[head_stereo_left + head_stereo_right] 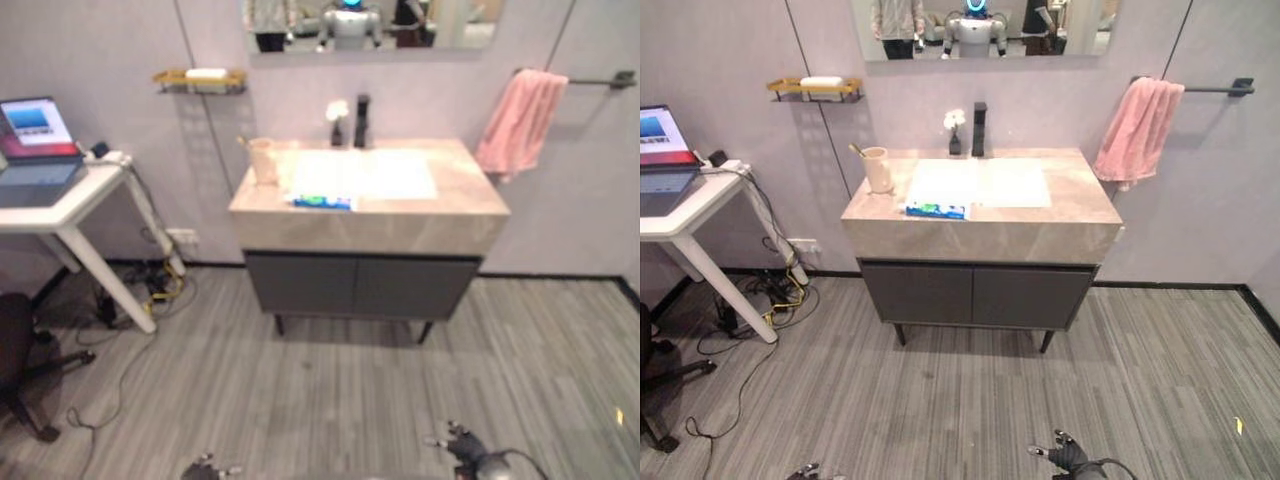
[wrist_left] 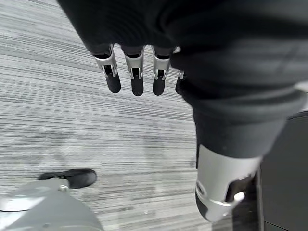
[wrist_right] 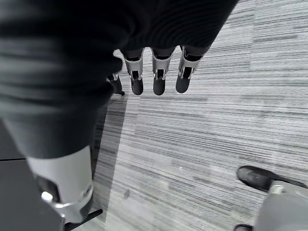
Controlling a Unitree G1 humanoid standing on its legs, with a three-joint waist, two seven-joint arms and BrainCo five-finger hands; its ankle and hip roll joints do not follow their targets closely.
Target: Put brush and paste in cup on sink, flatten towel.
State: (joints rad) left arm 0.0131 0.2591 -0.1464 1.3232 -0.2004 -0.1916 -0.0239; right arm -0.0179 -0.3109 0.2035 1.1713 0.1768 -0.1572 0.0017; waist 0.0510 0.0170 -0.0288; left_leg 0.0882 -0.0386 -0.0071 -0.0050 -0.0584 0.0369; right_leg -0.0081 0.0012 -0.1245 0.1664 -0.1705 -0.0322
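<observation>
Your left hand and right hand hang relaxed, empty; paste waits at the worktop's front edge, beside the cup

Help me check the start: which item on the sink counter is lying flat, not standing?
The blue toothpaste box lies flat at the counter's front edge. The cup, the small flower vase and the black faucet all stand upright.

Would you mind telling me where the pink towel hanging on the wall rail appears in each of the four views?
Left eye view: pink towel hangs bunched at upper right, right of the beige stone sink counter.
Right eye view: same towel at upper right, right of the counter.
Left wrist view: not in it; grey plank floor past the left hand.
Right wrist view: not in it.
Shared landmark: black tap.
</observation>
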